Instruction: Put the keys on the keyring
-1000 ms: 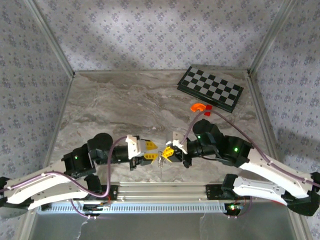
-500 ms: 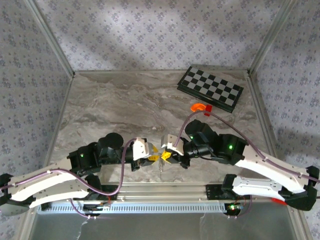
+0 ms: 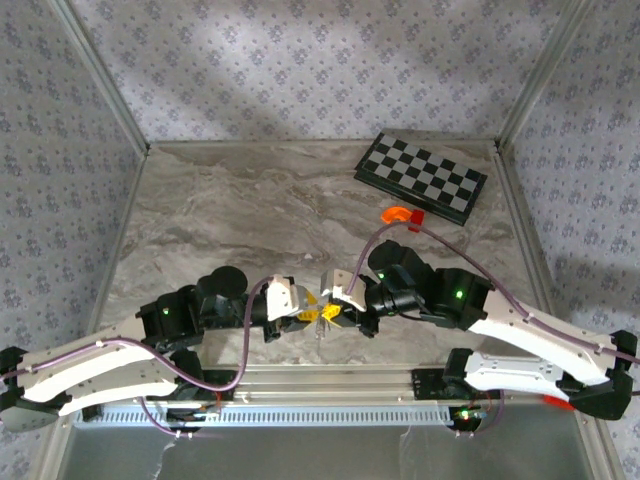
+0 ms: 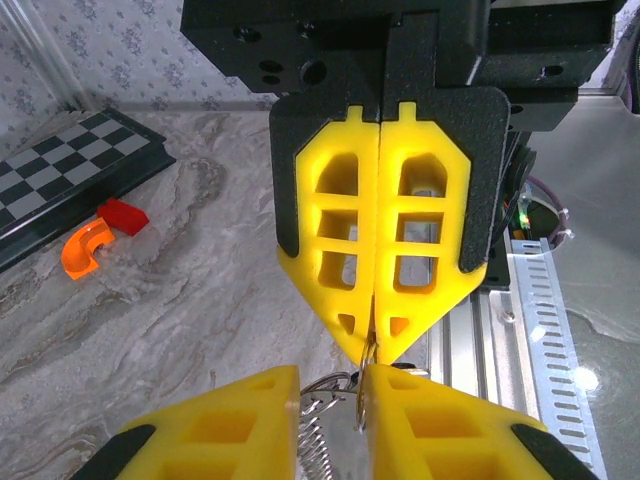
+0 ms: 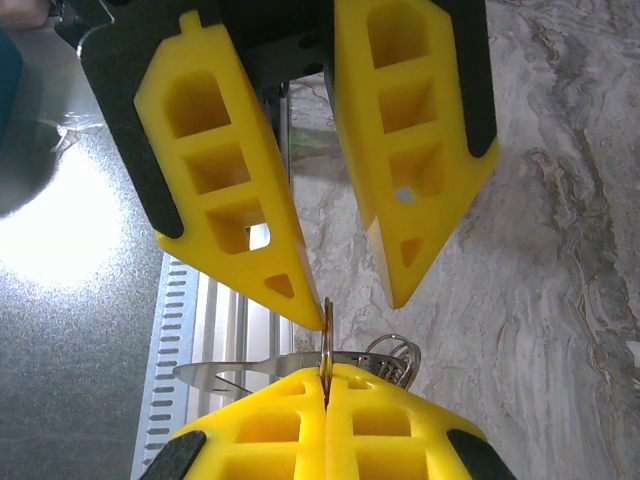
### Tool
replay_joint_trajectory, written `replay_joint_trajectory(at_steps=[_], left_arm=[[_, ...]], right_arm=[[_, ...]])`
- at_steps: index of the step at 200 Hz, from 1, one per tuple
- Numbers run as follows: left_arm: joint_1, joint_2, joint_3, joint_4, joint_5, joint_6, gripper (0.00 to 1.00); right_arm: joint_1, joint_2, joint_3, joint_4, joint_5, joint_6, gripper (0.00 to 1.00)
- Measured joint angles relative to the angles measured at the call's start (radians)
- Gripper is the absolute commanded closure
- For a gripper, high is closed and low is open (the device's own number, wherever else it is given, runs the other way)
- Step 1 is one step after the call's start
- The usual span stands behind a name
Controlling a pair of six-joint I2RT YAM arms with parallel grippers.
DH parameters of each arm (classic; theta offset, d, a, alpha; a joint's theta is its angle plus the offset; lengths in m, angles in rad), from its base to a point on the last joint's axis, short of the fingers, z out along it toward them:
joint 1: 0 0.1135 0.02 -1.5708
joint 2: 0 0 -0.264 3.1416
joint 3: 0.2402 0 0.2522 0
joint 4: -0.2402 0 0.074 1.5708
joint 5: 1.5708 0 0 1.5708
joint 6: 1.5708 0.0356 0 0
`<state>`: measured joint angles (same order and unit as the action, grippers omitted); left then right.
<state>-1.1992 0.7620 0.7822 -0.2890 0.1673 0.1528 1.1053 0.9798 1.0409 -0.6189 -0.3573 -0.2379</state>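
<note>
Right claw (image 5: 327, 380) clamped on keyring (image 5: 325, 335) edge | left claw (image 4: 332, 390) narrowly parted beside keys (image 5: 235, 372), grip I cannot tell | both over tabletop (image 5: 560, 200), near edge | step: threading | next: I must ease a key onto the ring.

Table (image 3: 220, 210) is a grey marble-look slab. A folded black-and-white chessboard (image 3: 420, 178) lies flat out at about 2 o'clock, turned at an angle. Just beside its near edge there's a little orange curved plastic piece (image 3: 396, 214) with a small red block (image 4: 122, 214) right next to it. An aluminium rail (image 3: 330, 380) runs along the 6 o'clock edge.
</note>
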Motion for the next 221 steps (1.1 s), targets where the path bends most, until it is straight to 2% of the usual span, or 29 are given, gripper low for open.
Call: replay_joint_trajectory(at_steps=[102, 138, 161, 221], left_arm=[[0.000, 0.019, -0.001, 0.004, 0.005, -0.001, 0.80], [0.000, 0.017, -0.003, 0.004, 0.005, -0.005, 0.71], [0.000, 0.014, -0.007, 0.004, 0.005, -0.014, 0.69], [0.000, 0.010, -0.023, 0.010, 0.004, -0.019, 0.76]], right_arm=[[0.000, 0.000, 0.000, -0.019, 0.022, 0.000, 1.00], [0.003, 0.000, 0.000, -0.013, 0.031, -0.005, 1.00], [0.004, 0.000, 0.000, 0.001, 0.041, -0.008, 1.00], [0.013, 0.000, 0.000, 0.010, 0.048, -0.015, 1.00]])
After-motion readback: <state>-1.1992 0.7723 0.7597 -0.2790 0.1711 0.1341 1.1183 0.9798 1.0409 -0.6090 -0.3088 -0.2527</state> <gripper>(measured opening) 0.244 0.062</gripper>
